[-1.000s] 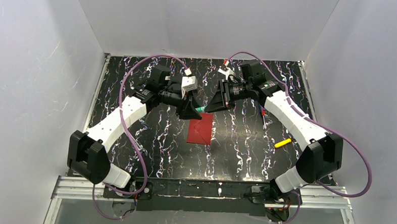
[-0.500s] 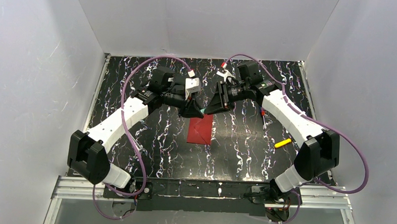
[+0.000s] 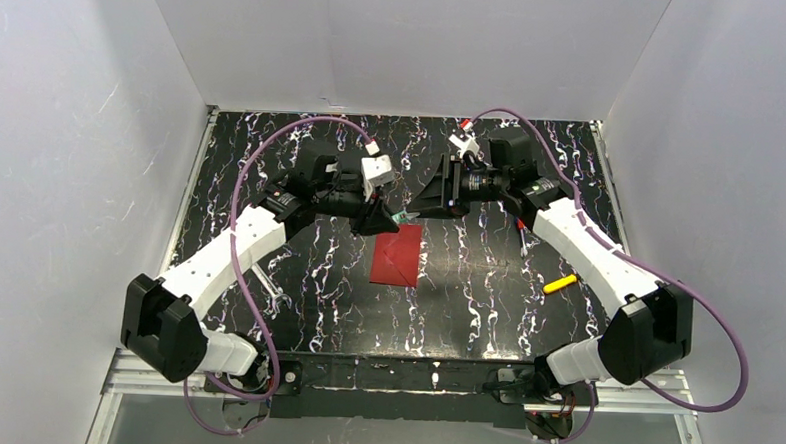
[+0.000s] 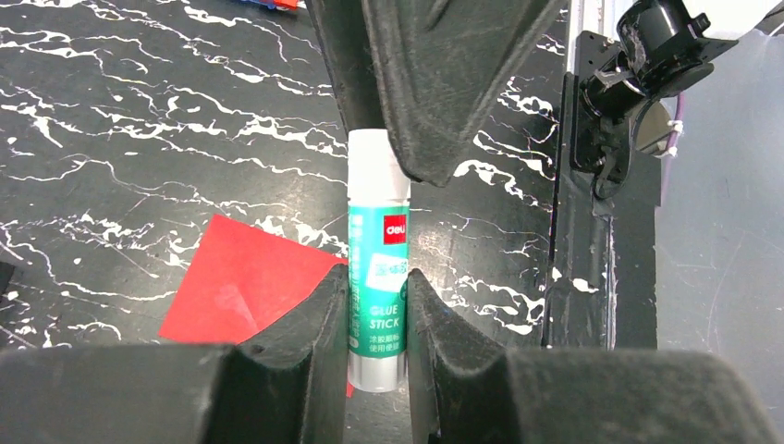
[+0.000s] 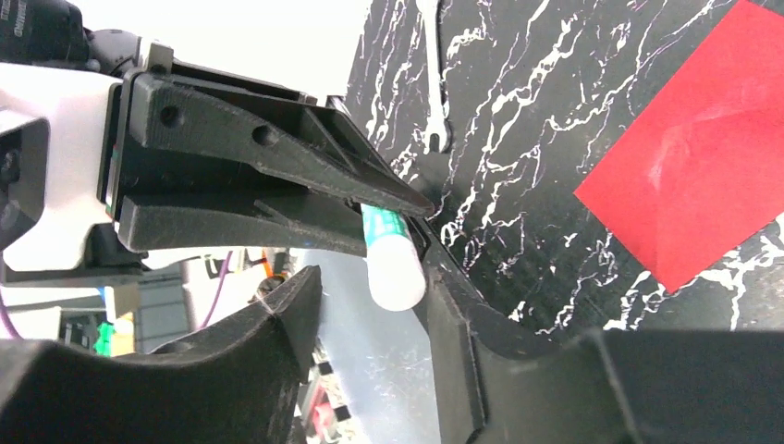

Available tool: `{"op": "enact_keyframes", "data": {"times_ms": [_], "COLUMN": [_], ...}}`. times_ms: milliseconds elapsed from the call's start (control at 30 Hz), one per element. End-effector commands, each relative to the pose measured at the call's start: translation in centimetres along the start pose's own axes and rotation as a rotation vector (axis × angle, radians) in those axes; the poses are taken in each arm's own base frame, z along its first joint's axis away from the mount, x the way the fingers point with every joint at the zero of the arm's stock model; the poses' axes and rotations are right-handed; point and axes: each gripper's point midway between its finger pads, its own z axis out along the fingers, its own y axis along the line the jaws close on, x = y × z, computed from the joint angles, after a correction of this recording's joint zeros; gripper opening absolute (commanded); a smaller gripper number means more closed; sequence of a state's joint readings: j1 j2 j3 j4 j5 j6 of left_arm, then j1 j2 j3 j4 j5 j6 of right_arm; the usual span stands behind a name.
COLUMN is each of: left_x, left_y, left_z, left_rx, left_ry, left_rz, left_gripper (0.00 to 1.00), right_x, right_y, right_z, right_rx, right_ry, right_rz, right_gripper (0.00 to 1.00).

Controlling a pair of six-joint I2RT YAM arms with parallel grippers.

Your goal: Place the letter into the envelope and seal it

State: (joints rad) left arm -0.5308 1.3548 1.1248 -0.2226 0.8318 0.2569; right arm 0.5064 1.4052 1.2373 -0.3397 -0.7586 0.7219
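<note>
White walls box in a black, white-veined tabletop [image 3: 486, 296]. The red envelope [image 3: 397, 256] lies flat near its middle, in the same spot as half a second ago, just on the near side of the two claws. Above its far edge the left claw [image 4: 377, 289] pinches the teal body of a glue stick [image 4: 379, 231] between both fingers, held clear of the surface. The right claw [image 5: 370, 277] is spread around the stick's white cap [image 5: 396, 277], with a gap on one side. Since the earlier frame the right wrist has shifted to the right and its elbow has swung outward. A yellow marker [image 3: 559, 283] lies off to the right.
</note>
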Motion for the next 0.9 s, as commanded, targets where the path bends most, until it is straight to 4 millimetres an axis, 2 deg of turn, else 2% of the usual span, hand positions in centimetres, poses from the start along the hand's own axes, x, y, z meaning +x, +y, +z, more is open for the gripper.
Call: {"op": "enact_keyframes", "data": {"times_ms": [0,133,300,367,433,500,600,733,867], "left_x": [-0.9,-0.9,-1.7,-2.4,-3.3,-4.1,-5.4,-7.1,-8.1], "left_y": [-0.3,-0.3,-0.5,-0.1,0.7,2.0,3.7,5.0,6.3], "left_z": [-0.7,-0.6,-0.6,-0.6,-0.4,-0.2,0.3,0.9,1.1], "left_rx": [-0.031,-0.024,-0.016,-0.028,-0.054,-0.099,-0.137,-0.148,-0.185], "left_ry": [-0.030,-0.028,-0.056,-0.078,-0.101,-0.105,-0.112,-0.133,-0.135], "left_rz": [0.008,0.008,0.025,0.042,0.059,0.078,0.113,0.135,0.159], "left_gripper": [0.00,0.00,0.00,0.00,0.00,0.00,0.00,0.00,0.00], "right_x": [-0.8,-1.1,-0.8,-0.7,-0.4,0.5,1.8,3.5,4.6], "right_y": [1.3,1.6,0.9,0.9,0.9,0.1,0.3,0.8,0.5], "right_z": [-0.1,-0.1,0.4,0.8,1.4,2.2,3.5,5.2,5.8], "right_rx": [-0.051,-0.064,-0.065,-0.094,-0.128,-0.126,-0.166,-0.189,-0.195], "right_ry": [-0.039,-0.045,-0.030,-0.029,-0.026,0.000,0.021,0.080,0.118], "right_rz": [0.001,-0.001,0.026,0.048,0.061,0.095,0.095,0.091,0.104], "right_gripper": [0.51,0.32,0.13,0.01,0.01,0.01,0.01,0.01,0.01]}}
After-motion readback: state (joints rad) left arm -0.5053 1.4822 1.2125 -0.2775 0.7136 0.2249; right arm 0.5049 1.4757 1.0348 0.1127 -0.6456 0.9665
